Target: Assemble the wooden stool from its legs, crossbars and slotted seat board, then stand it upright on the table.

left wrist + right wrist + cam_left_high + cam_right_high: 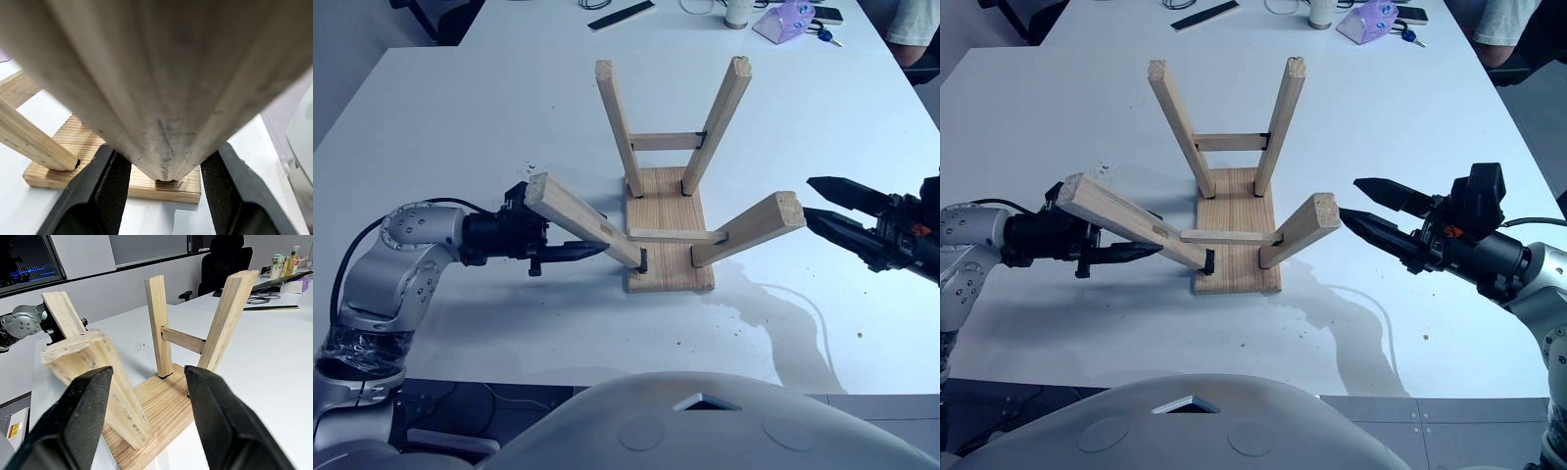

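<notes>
The stool [663, 201] lay upside down mid-table, seat board [668, 264] flat, four legs up. The left gripper [597, 251], arm low and level, lay under the near left leg [582, 221], fingers spread either side without clamping. The right gripper [1351, 199] was open and empty, tips just beside the end of the near right leg [1304, 231]. Bare table [460, 127] surrounded the board.

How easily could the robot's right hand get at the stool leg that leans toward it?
Probably easily. The right hand is open, with its tips right beside the top end of the near right leg, and nothing stands between them.
</notes>
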{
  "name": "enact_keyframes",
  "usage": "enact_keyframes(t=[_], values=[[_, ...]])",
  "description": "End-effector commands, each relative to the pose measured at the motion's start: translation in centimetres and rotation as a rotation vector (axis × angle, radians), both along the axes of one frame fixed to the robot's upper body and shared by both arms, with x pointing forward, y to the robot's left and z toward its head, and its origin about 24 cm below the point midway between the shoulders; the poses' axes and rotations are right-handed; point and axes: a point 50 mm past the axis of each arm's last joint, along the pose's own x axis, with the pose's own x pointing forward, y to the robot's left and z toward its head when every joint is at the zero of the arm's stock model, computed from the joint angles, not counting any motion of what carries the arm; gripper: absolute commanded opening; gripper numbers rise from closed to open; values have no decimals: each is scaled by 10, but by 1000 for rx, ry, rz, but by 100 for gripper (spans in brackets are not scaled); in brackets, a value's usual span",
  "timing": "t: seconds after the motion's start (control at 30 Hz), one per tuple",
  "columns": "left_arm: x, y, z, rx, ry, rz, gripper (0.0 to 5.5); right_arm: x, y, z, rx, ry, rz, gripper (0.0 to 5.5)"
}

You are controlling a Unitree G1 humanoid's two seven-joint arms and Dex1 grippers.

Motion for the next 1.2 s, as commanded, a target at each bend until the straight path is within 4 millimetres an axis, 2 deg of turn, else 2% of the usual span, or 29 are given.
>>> enact_keyframes(t=[0.03,0.3,0.53,0.7,0.77,0.87,1.03,1.1,1.2], values=[[3,8,-11,205,25,46,204,-4,4,1,-16,-22,-1,269],[5,-1,-3,276,4,38,204,-9,8,-5,-26,-14,3,269],[3,-2,-19,392,10,58,204,-11,14,-9,-32,-5,27,269],[6,0,-18,385,9,83,204,-13,20,-9,-30,-4,50,269],[7,0,-17,375,11,89,204,-17,29,-7,-30,-12,83,269],[4,-5,-14,337,22,73,204,-24,47,8,40,-76,145,269],[1,-16,-7,264,42,64,204,-28,71,56,283,-245,196,269],[1,-18,-6,247,48,78,204,-24,85,62,317,-269,167,269],[1,-20,-7,245,54,95,204,-15,103,57,292,-263,105,269]])
